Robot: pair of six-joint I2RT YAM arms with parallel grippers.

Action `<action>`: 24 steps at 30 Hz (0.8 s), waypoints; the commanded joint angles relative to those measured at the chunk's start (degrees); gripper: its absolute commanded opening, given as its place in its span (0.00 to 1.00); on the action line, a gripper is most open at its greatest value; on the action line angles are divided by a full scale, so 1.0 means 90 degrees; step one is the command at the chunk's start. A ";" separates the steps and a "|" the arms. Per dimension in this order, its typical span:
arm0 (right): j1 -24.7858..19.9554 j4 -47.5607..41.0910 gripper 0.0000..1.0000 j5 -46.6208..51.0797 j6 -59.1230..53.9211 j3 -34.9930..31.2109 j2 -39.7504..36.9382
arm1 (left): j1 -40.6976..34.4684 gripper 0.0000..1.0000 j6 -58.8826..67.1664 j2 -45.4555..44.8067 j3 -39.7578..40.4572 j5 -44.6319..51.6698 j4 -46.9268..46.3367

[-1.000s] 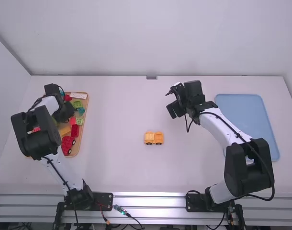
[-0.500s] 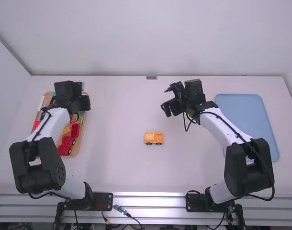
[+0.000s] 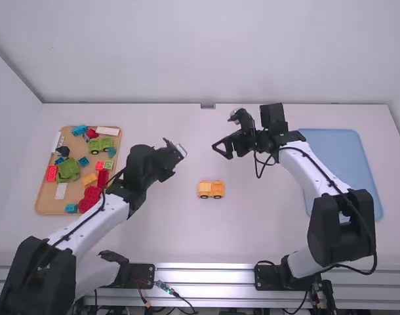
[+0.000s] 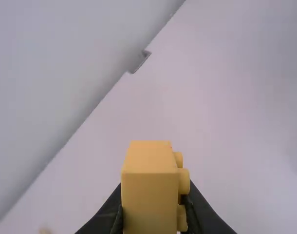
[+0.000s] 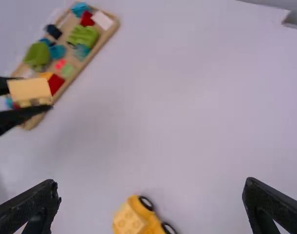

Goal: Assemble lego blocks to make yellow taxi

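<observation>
In the high view, the yellow toy car (image 3: 211, 189) stood near the surface's (image 3: 272, 230) middle; the right pincer (image 3: 223, 151) was beyond it, toward the far edge.

In the left wrist view, the left pincer (image 4: 151, 222) was clamped on a yellow block (image 4: 147, 195), one finger seemingly against its studs; regripping by plain sides should help seating.

In the right wrist view, the right pincer's fingers were wide apart.

In the left gripper (image 3: 176, 155) was one yellow block (image 4: 149, 195); outside it were one yellow vehicle (image 3: 210, 189) and two trays (image 3: 334, 151).
</observation>
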 commanded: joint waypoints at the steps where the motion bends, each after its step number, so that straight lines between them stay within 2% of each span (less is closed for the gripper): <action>1: -0.0036 -0.0005 0.99 -0.1054 -0.0073 0.0153 0.0276 | -0.0187 0.01 0.0546 -0.0259 -0.0109 -0.0039 0.0032; 7: 0.0163 -0.0036 1.00 -0.1134 0.0080 0.0153 0.0533 | -0.0228 0.01 0.0821 -0.0317 0.0170 0.1273 -0.0447; 13: 0.0476 -0.0104 0.99 -0.1154 -0.0078 0.0153 0.0538 | -0.0267 0.02 0.0945 -0.0213 0.0716 0.1574 -0.1280; 19: 0.0668 -0.0036 1.00 -0.1197 0.0007 0.0153 0.0538 | -0.0267 0.02 0.0916 -0.0164 0.0789 0.1591 -0.1297; 24: 0.0612 0.0100 0.97 -0.1642 0.0078 0.0153 0.0538 | -0.0410 0.02 0.0942 -0.0164 0.0789 0.1702 -0.1243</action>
